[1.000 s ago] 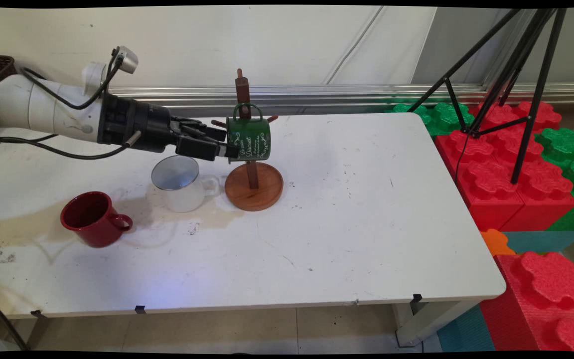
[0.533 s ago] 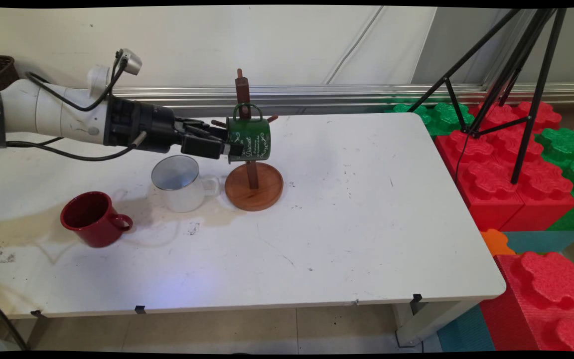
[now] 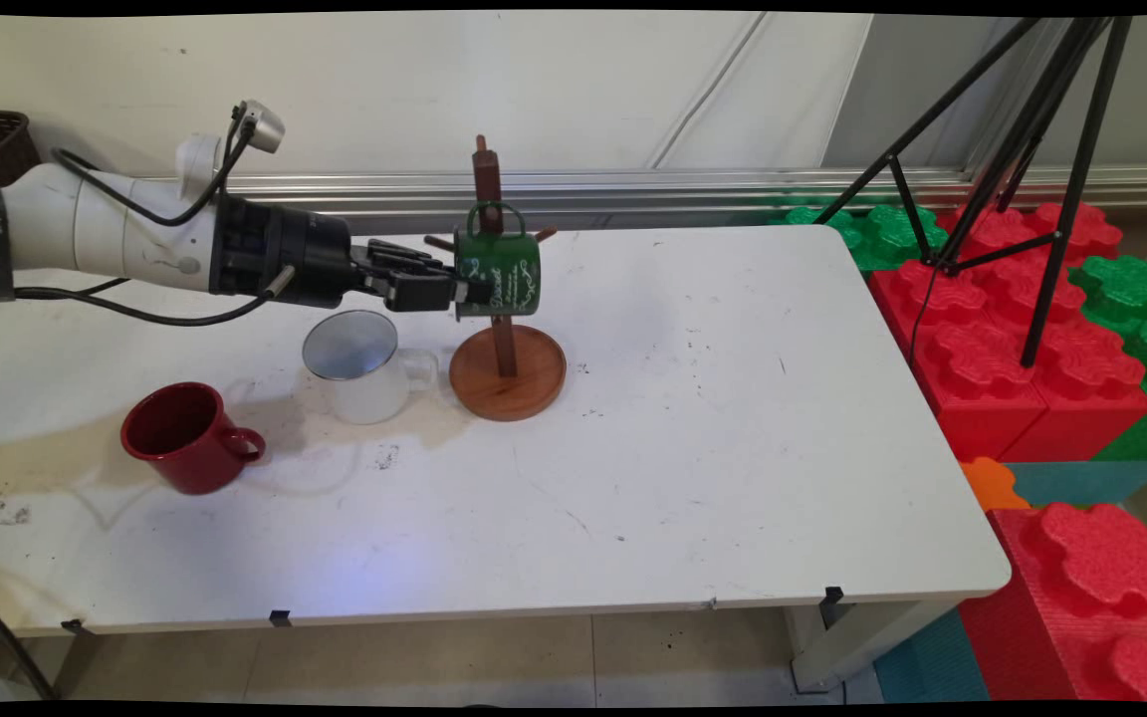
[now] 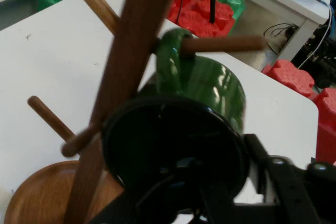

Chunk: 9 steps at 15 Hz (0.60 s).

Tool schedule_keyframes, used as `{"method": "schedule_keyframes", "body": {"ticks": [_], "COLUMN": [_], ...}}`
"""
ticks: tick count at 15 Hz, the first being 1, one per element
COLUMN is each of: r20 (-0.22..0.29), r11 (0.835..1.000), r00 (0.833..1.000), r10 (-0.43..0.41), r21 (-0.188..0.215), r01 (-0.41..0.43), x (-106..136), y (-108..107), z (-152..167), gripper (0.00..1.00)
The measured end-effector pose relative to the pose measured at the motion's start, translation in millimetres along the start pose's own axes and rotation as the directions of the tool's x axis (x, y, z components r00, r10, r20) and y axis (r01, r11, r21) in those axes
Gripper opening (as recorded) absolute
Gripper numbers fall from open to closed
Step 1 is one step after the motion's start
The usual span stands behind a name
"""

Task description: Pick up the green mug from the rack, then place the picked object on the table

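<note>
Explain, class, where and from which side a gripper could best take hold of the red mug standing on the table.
Probably the red mug is best gripped at its rim wall, coming down from above. It stands upright with its mouth open upward, so one finger can go inside and one outside. Choose the side away from its handle, which points toward the table's right and near side.

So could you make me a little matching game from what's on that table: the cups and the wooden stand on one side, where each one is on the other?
Things:
1. green mug
2. red mug
3. white mug
4. wooden stand

Places:
A. nearest the table's left front, standing alone
B. gripped at its rim by the claw, handle around a peg
C. just right of the white mug, round base on the table
D. between the red mug and the stand's base

Pairs: 1-B, 2-A, 3-D, 4-C
</note>
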Motion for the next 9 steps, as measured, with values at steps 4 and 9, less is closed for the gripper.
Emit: {"method": "schedule_keyframes", "body": {"ticks": [4,9], "r20": [-0.001,-0.003], "r11": [1.0,1.0], "r00": [1.0,1.0], "r10": [-0.001,-0.004], "r21": [-0.004,-0.012], "r01": [0.001,0.004], "x": [-0.5,-0.8], "y": [0.4,1.8], "z": [-0.6,-1.7], "gripper": [0.0,0.0]}}
